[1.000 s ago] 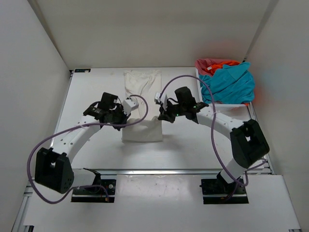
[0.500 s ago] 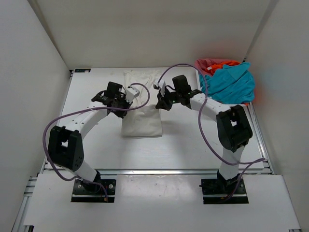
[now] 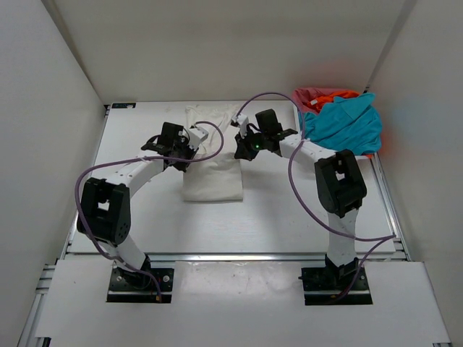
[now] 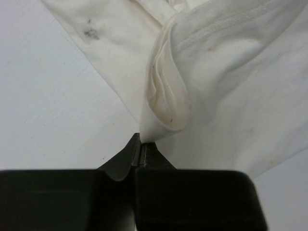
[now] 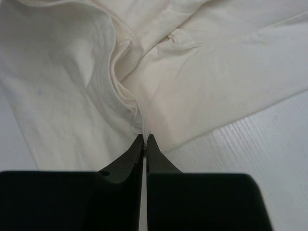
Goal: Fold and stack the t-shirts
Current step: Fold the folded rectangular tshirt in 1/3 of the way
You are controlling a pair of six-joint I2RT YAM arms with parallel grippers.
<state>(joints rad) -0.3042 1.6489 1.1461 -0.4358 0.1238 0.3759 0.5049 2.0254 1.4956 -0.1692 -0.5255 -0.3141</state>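
Observation:
The white t-shirt lies in the middle of the table as a long strip, its near end doubled over. My left gripper is shut on a bunched fold of the white t-shirt at the strip's left edge. My right gripper is shut on a hem of the same shirt at its right edge. Both hold the cloth a little above the table. The teal-blue t-shirt is piled at the far right, over the orange one and the pinkish-red one.
The coloured shirts sit in a white basket at the table's far right corner. White walls close in the table on the left, back and right. Purple cables loop from both arms over the table.
Both grippers have carried the shirt's near end away from me, towards the far end, so the doubled part has grown. Both arms now reach further out.

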